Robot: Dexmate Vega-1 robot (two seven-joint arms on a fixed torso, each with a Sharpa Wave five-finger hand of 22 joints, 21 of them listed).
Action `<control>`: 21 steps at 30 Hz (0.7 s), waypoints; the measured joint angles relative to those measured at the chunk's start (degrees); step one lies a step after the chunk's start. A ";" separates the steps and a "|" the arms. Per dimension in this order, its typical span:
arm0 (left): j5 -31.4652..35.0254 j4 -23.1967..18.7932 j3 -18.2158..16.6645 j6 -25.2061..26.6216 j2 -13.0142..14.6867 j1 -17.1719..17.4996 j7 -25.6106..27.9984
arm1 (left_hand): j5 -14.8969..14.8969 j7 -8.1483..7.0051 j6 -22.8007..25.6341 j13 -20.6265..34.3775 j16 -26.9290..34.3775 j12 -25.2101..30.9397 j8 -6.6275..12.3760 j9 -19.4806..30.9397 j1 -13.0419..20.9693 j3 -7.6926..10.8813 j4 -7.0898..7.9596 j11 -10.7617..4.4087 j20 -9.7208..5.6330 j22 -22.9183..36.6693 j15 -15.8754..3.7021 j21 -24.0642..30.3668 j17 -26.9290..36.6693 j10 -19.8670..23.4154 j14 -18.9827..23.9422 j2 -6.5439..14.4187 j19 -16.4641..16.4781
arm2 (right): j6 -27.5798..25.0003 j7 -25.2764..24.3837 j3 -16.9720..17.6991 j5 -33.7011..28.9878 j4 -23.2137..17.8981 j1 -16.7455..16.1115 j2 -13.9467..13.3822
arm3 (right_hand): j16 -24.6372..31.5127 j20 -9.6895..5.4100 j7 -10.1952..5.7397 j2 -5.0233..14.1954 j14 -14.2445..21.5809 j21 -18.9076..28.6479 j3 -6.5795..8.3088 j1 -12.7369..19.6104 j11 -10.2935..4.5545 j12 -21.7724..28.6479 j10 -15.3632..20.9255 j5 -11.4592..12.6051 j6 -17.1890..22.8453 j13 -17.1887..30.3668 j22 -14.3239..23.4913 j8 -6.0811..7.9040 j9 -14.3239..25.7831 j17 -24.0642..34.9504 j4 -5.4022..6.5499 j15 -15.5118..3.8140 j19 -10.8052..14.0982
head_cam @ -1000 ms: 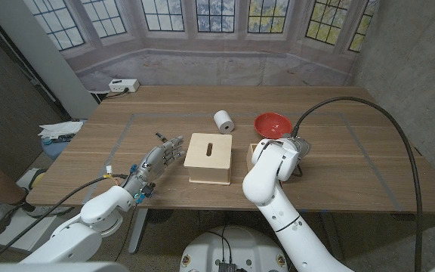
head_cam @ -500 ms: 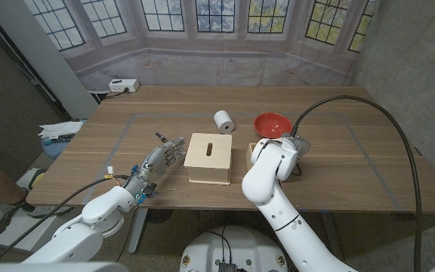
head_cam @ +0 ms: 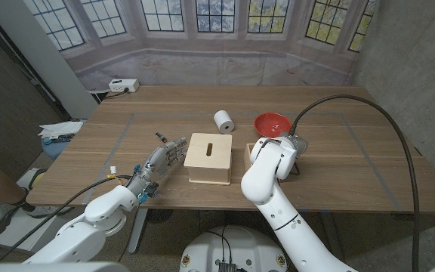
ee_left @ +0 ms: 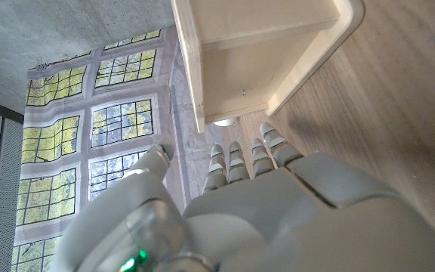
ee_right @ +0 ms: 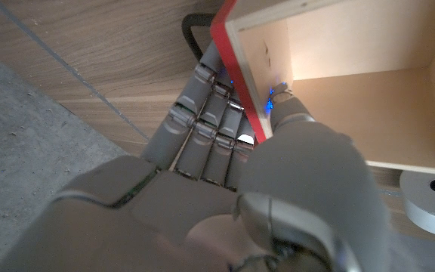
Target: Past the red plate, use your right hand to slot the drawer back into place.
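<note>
The right hand [ee_right: 225, 189] has hold of the drawer [ee_right: 338, 83] by its red front edge — fingers along the outer face, thumb hooked over the rim into the pale wooden cavity. In the head view the drawer [head_cam: 252, 157] shows as a thin sliver just right of the wooden box [head_cam: 209, 158], mostly hidden behind the right forearm, so its long axis cannot be told from there; the right wrist view shows its open cavity turned toward the camera and the red face set on edge. The red plate [head_cam: 272, 124] lies just beyond the drawer, on the far side, and a white roll [head_cam: 223, 121] lies on the tabletop [head_cam: 353, 162] left of the plate. The left hand [head_cam: 162, 157] sits just left of the box — fingers straight and together, holding nothing, its fingertips [ee_left: 236, 155] near the box's open left side.
</note>
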 measured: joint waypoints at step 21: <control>-0.45 0.63 1.68 0.74 -0.82 -1.46 -0.70 | 0.00 0.31 0.31 0.00 0.00 -0.07 -0.30 -0.15 -0.23 0.25 0.24 0.21 0.00 0.00 -0.31 0.00 -0.16 0.20 0.31 -0.23 0.00 | 0.68 -0.02 0.01 -0.85 -0.73 0.41 0.56 | 0.40 -0.61 -0.31 -0.90 1.84 0.63 0.24 0.90 -0.13 0.33 1.12 0.08 1.92 0.00 0.28 0.32 0.32 0.33 0.25 -0.80 1.22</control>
